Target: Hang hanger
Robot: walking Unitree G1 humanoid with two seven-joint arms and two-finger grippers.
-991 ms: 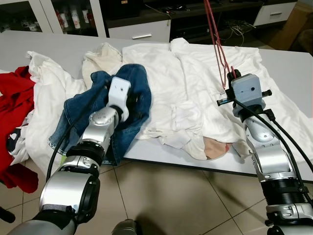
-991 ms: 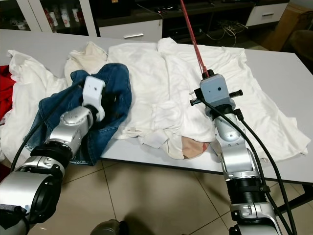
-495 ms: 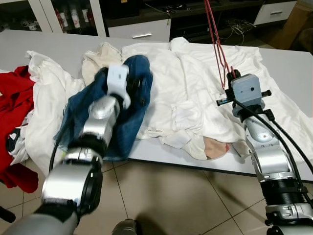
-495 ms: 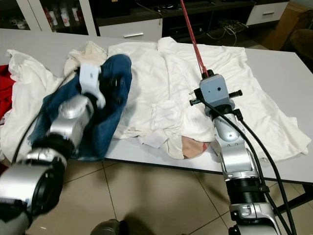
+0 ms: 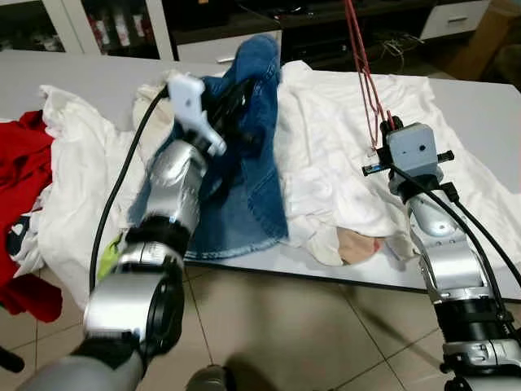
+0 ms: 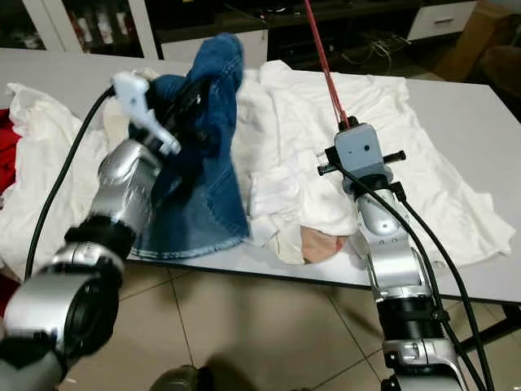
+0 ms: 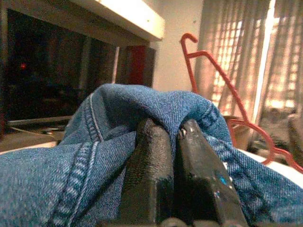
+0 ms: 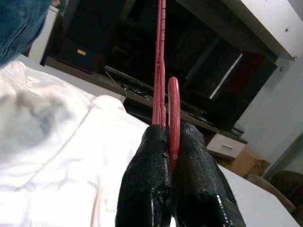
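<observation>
The left tool (image 7: 173,137) is clenched on a fold of the blue denim garment (image 5: 248,138), its two black fingers (image 7: 149,175) pressed together with the cloth bunched over their tips. The denim is lifted clear of the counter (image 5: 480,106) at its top, near the far edge, while its lower hem drapes down over the near left part of the pile and touches the counter's near edge.

The right tool (image 8: 169,142) is to the right, above the white clothing, and grasps the red hanger (image 5: 362,69). The hanger's thin red wire is pinched between the closed fingers (image 8: 144,184) and rises up and away toward the far side, out of the head views at the top. In the left wrist view the hanger's hook and curved shoulder show beyond the denim, against curtained windows.

A broad white shirt (image 5: 326,130) lies spread across the middle and right of the counter, directly under the right tool and partly covered by the hanging denim at its left. A cream garment (image 5: 151,102) sits at the far left of the denim, another white garment (image 5: 69,179) lies left of it, and a red garment (image 5: 24,163) hangs off the left end. Beyond the counter stand a dark low cabinet with a white drawer (image 5: 216,49) and tangled cables (image 5: 399,41). The floor below is tiled (image 5: 309,326).
</observation>
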